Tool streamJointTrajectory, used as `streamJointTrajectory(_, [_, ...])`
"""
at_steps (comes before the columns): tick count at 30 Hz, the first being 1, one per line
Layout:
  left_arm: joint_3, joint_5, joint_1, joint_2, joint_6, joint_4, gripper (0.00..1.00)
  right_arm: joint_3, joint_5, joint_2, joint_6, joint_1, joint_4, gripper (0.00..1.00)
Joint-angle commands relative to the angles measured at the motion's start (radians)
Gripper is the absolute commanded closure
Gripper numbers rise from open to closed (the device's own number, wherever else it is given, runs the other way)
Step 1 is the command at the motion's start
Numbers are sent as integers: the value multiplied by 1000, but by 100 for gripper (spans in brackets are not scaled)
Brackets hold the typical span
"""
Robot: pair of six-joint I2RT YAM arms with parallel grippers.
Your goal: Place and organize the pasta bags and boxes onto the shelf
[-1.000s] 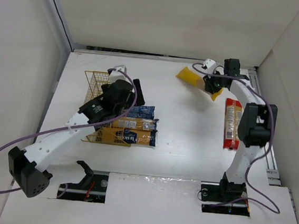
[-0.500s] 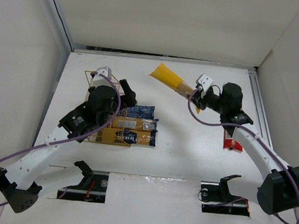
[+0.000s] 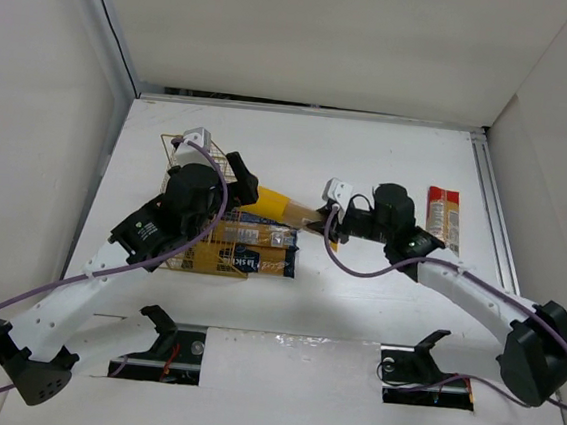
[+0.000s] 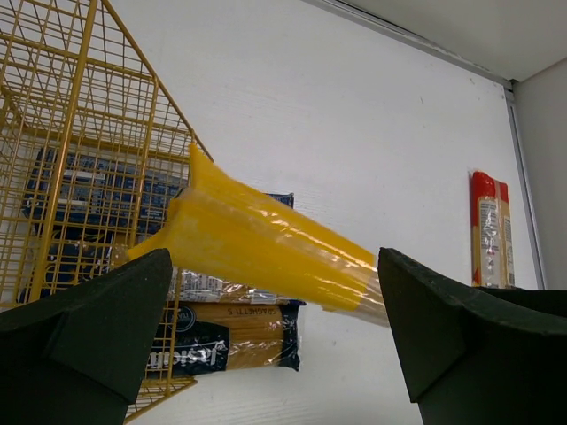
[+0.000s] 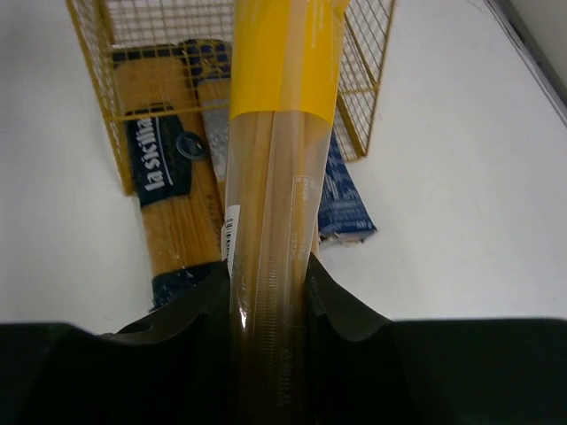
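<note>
My right gripper (image 3: pixel 325 223) is shut on the yellow bag (image 3: pixel 279 205) and holds it above the table, its far end pointing at the gold wire shelf (image 3: pixel 180 158). In the right wrist view the bag (image 5: pixel 276 133) runs straight out between my fingers (image 5: pixel 337 301) over the shelf's mouth (image 5: pixel 97 80). My left gripper (image 3: pixel 245 180) hovers open by the shelf. In its view the bag (image 4: pixel 266 243) crosses between the wide-apart jaws without touching them. An orange-yellow pack (image 3: pixel 244 260) and a clear-and-blue bag (image 3: pixel 253 233) lie in the shelf. The dark blue box (image 5: pixel 344 202) lies beside them.
The shorter red-orange pack (image 3: pixel 442 217) lies on the table at the right, near the side rail; it also shows in the left wrist view (image 4: pixel 490 232). White walls close in the table on three sides.
My right arm has swung left and nearer with the yellow bag, from the far right corner to the shelf's open end. My left arm rose slightly and then held still.
</note>
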Motion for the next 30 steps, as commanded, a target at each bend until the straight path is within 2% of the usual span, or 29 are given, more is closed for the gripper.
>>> streamJointTrajectory(1, [-3,2,7,-20,-7,6,0,48,-66,36,27,42,314,100])
streamJointTrajectory(8, [6,11,7,-11,-7,-4,0,88,-79,140,27,51,325,100])
streamJointTrajectory(12, [6,11,7,-20,-7,-4,0,74,-48,107,27,51,325,100])
streamJointTrajectory(21, [6,11,7,-20,-7,7,0,2,-53,-22,38,-51,325,100])
streamJointTrajectory(25, [-3,20,7,-20,-7,16,0,2,-62,-11,38,-51,325,100])
streamJointTrajectory(30, [-3,20,7,-11,3,16,0,56,-83,80,18,-51,315,100])
